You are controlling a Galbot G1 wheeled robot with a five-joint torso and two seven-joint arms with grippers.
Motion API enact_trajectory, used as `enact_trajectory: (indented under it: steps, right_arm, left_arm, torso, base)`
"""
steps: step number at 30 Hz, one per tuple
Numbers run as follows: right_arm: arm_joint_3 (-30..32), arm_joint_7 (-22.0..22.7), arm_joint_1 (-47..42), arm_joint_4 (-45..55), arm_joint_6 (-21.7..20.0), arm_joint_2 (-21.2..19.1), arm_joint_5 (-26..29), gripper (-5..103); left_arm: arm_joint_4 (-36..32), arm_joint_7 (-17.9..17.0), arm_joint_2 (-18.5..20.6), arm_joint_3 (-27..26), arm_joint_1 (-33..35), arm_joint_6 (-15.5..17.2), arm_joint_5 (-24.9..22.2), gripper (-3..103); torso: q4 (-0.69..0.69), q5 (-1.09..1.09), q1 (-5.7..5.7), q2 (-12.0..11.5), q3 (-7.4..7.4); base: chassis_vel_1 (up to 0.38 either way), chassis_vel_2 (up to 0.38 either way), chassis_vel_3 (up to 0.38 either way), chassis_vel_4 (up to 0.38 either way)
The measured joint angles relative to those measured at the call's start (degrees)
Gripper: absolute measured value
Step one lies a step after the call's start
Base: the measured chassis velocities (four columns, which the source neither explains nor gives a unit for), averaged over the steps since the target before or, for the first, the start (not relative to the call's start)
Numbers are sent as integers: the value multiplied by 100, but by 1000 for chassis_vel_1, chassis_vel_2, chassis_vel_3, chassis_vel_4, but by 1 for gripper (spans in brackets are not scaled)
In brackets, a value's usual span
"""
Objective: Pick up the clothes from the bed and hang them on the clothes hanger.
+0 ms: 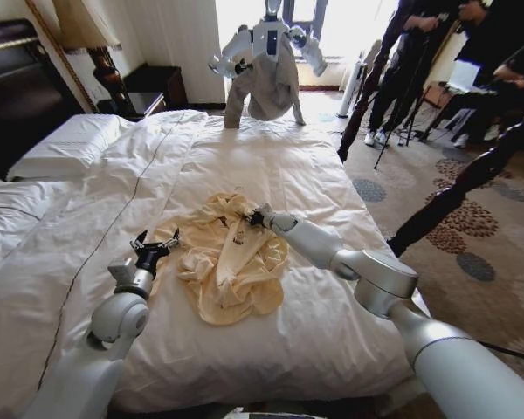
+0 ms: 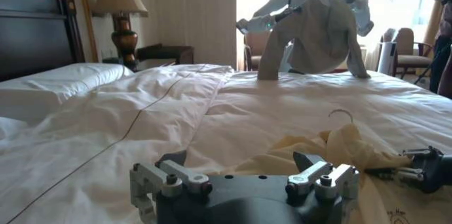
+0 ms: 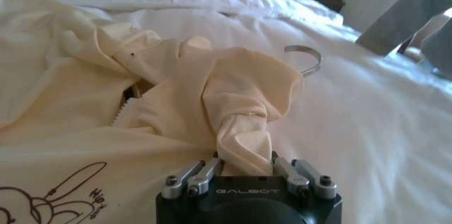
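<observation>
1. Lying crumpled on the white duvet of the bed (image 1: 271, 166), the clothes (image 1: 231, 262) form a wrinkled cream heap near the middle of the mattress, on the foot side of the pillows (image 1: 65, 144).
2. The right gripper (image 1: 255, 216) sits at the far edge of that heap, its fingers clenched on a twisted fold of the clothes (image 3: 240, 123); the pinched cloth runs straight into the jaws in the right wrist view.
3. The left gripper (image 1: 153, 249) hovers above the duvet just beside the heap, on the pillow side, with its fingers spread apart and nothing between them.
4. A metal hook of the clothes hanger (image 3: 307, 60) pokes out from behind the bunched fabric; the rest of the hanger is buried under cloth and cannot be made out.
5. A dark line drawing is printed on the cream fabric nearest the right wrist camera, cut off by the frame edge.
6. Beyond the bed's foot, a grey garment (image 1: 264, 87) hangs on a white humanoid robot before a bright window.
7. A dark headboard (image 1: 13, 87), a lamp (image 2: 118, 7) and a dark nightstand (image 1: 153, 87) stand past the pillows; patterned carpet (image 1: 472, 236) lies on the bed's other side.
</observation>
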Motion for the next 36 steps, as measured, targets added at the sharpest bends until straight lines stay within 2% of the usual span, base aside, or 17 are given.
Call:
enact_trajectory:
  steps: [3, 7, 14, 17, 19, 20, 22, 25, 33, 36]
  right_arm:
    - [75, 466, -29, 340, 248, -173, -458, 20]
    - [113, 768, -35, 518, 522, -241, -793, 20]
    - [110, 1318, -30, 931, 722, -300, -869, 20]
    - [125, 1768, 2, 1254, 808, -335, -883, 20]
    - [148, 1844, 7, 1297, 826, -336, -913, 20]
    - [230, 2084, 44, 1431, 891, -347, -1049, 20]
    - [254, 2150, 68, 1491, 906, -362, -1102, 20]
    - [240, 2352, 272, 2014, 814, -554, -1200, 20]
    - [52, 2419, 638, 2725, 518, -906, -1092, 20]
    - [-52, 2421, 918, 3127, 271, -1143, -957, 20]
  left_arm:
    - [-73, -8, 37, -35, 2, 13, -42, 100]
    - [-153, -10, 46, -78, 38, 19, -59, 100]
    - [-325, -22, 31, -167, 127, 25, -74, 100]
    - [-436, -29, 50, -303, 198, 31, -130, 100]
    - [-462, -30, 55, -337, 218, 32, -142, 100]
    - [-533, -31, 70, -454, 281, 33, -172, 100]
    - [-554, -31, 73, -490, 300, 34, -181, 100]
    - [-696, -30, 74, -681, 436, 34, -231, 100]
    - [-941, -26, 71, -892, 593, 32, -313, 100]
    - [-1059, -26, 87, -1010, 649, 22, -339, 100]
  torso:
    - [0, 0, 0, 0, 0]
    - [-1, 0, -1, 0, -1]
    - [0, 0, 0, 0, -1]
    - [0, 0, -1, 0, -2]
    - [0, 0, -1, 0, -2]
    - [1, 0, -1, 0, -2]
    - [1, 0, -1, 0, -2]
    - [0, 0, -1, 0, -2]
    - [1, 0, -1, 1, -2]
    - [0, 0, -1, 1, -2]
  base:
    - [0, 0, 0, 0]
    - [0, 0, 0, 0]
    - [0, 0, 0, 0]
    - [0, 0, 0, 0]
    - [0, 0, 0, 0]
    - [0, 0, 0, 0]
    - [0, 0, 0, 0]
    - [0, 0, 0, 0]
    - [0, 0, 0, 0]
    - [0, 0, 0, 0]
